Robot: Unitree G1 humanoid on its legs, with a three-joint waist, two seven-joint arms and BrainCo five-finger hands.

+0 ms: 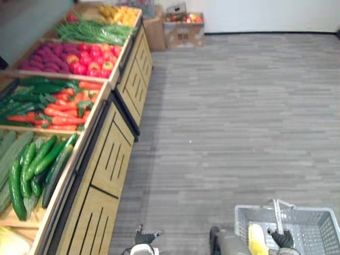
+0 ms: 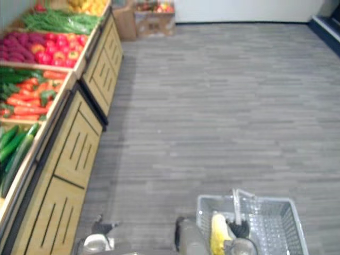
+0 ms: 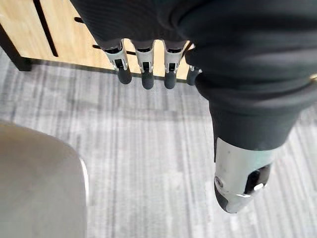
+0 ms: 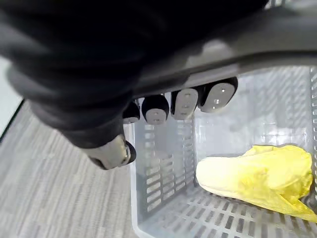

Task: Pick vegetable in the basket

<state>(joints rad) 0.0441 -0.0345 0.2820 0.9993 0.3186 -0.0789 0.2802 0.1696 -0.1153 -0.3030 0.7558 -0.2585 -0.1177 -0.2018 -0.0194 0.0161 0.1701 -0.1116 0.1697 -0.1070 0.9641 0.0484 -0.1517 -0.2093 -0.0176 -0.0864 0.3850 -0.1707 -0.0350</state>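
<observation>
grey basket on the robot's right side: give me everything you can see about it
The basket is light grey plastic, rectangular and open-topped, with slotted walls and a gridded bottom. It sits upright, low at the robot's right side. Its thin handle stands raised over the middle, and the right hand has its fingers curled round that handle. One pale yellow leafy cabbage lies on its side inside, near a corner.

Basket [image 4: 158, 168] pale grey (slotted mesh); cabbage [image 4: 257, 178] yellow; floor [image 1: 239, 117] grey-striped; cucumbers [image 1: 37, 164] green; carrots [image 1: 66, 114] orange.
</observation>
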